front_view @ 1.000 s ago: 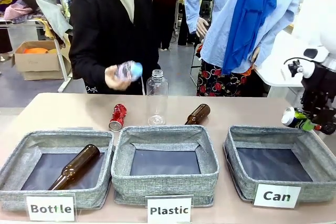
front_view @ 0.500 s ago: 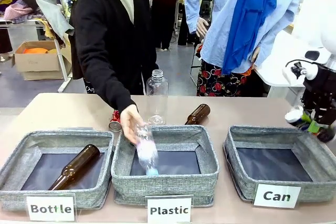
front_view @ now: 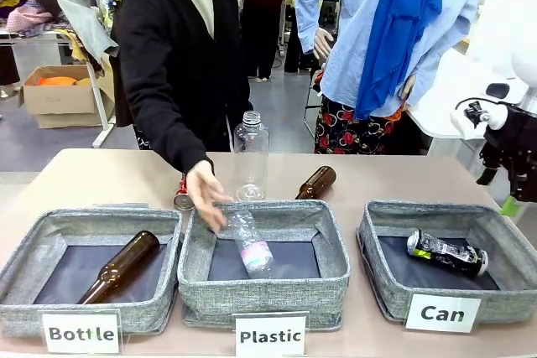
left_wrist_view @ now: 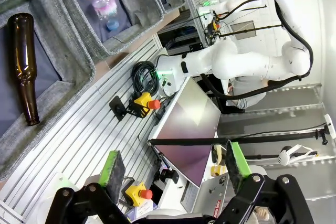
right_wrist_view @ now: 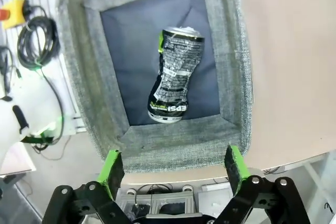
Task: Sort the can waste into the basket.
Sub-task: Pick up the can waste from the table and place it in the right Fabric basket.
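Note:
The dark blue-black can (front_view: 447, 253) with silver and green marks lies on its side inside the grey "Can" basket (front_view: 382, 287). In the right wrist view this can (right_wrist_view: 175, 77) rests on the dark lining of the basket (right_wrist_view: 157, 148), well beyond my open right gripper (right_wrist_view: 174, 169), which holds nothing. From the front, my right gripper (front_view: 512, 194) hangs above the basket's far right corner. The red can (front_view: 181, 199) lies behind the "Plastic" bin, partly hidden by the person's hand (front_view: 205, 194). My left gripper (left_wrist_view: 174, 165) is open and off the table, with nothing in it.
The person's hand is laying a clear plastic bottle (front_view: 252, 245) in the "Plastic" bin (front_view: 264, 291). A brown bottle (front_view: 117, 267) lies in the "Bottle" bin (front_view: 25, 312). Behind the bins stand an upright clear bottle (front_view: 251, 157) and a lying brown bottle (front_view: 316, 182).
My right gripper opened and let go of the dark can, which dropped into the "Can" basket. The person brought a clear bottle down into the "Plastic" bin.

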Tool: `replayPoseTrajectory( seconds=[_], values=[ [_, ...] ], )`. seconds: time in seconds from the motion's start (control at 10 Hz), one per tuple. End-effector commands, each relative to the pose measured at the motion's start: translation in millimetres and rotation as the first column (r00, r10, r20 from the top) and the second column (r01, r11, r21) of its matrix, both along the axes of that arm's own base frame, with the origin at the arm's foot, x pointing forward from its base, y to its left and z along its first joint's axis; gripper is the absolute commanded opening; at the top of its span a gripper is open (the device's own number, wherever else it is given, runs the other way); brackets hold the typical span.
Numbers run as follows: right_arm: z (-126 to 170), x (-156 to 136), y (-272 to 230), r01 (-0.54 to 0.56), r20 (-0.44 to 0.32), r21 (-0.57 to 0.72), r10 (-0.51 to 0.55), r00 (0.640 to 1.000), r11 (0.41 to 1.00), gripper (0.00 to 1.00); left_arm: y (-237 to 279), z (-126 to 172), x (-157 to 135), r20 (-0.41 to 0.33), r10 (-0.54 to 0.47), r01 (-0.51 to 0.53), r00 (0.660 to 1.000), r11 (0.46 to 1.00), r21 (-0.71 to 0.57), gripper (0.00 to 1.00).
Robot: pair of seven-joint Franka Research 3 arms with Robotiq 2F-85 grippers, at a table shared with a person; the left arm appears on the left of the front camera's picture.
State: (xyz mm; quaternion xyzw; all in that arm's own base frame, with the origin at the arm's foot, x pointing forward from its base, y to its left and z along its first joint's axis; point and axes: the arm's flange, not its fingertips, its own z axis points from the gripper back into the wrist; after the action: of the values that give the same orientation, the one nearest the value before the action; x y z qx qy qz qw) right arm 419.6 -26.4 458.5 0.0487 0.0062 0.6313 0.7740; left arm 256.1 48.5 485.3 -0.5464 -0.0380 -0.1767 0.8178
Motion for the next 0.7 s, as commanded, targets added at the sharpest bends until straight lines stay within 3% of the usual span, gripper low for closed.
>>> replayPoseTrajectory(
  seconds=[0.0, 0.2, 0.3, 0.4, 0.5, 0.6],
  values=[
    [5.9, 6.9, -4.1, -0.026, -0.023, 0.015, 0.026, 0.999, 1.0, 1.0, 1.4, 0.5, -3.7, -0.009, -0.005, 0.005, 1.0, 1.0, -0.002, 1.0],
    [8.9, 13.5, -2.8, 0.042, -0.07, 0.101, -0.035, 0.997, 0.994, 1.0, 1.4, 0.5, -3.7, -0.009, -0.005, 0.005, 1.0, 1.0, -0.002, 1.0],
    [19.4, 28.1, 1.9, 0.323, -0.198, 0.338, -0.269, 0.943, 0.884, 1.0, 1.4, 0.5, -3.7, -0.009, -0.005, 0.005, 1.0, 1.0, -0.002, 1.0],
    [32.0, 51.7, -4.7, 0.561, -0.413, 0.5, -0.388, 0.824, 0.66, 1.0, 1.4, 0.5, -3.7, -0.009, -0.005, 0.005, 1.0, 1.0, -0.002, 1.0],
    [36.8, 70.7, -17.2, 0.651, -0.599, 0.534, -0.302, 0.742, 0.539, 1.0, 1.4, 0.5, -3.7, -0.009, -0.005, 0.005, 1.0, 1.0, -0.002, 1.0],
    [33.6, 92.4, -31.1, 0.73, -0.694, 0.554, -0.263, 0.67, 0.4, 1.0, 1.4, 0.5, -3.7, -0.009, -0.005, 0.005, 1.0, 1.0, -0.002, 1.0]
  ],
)
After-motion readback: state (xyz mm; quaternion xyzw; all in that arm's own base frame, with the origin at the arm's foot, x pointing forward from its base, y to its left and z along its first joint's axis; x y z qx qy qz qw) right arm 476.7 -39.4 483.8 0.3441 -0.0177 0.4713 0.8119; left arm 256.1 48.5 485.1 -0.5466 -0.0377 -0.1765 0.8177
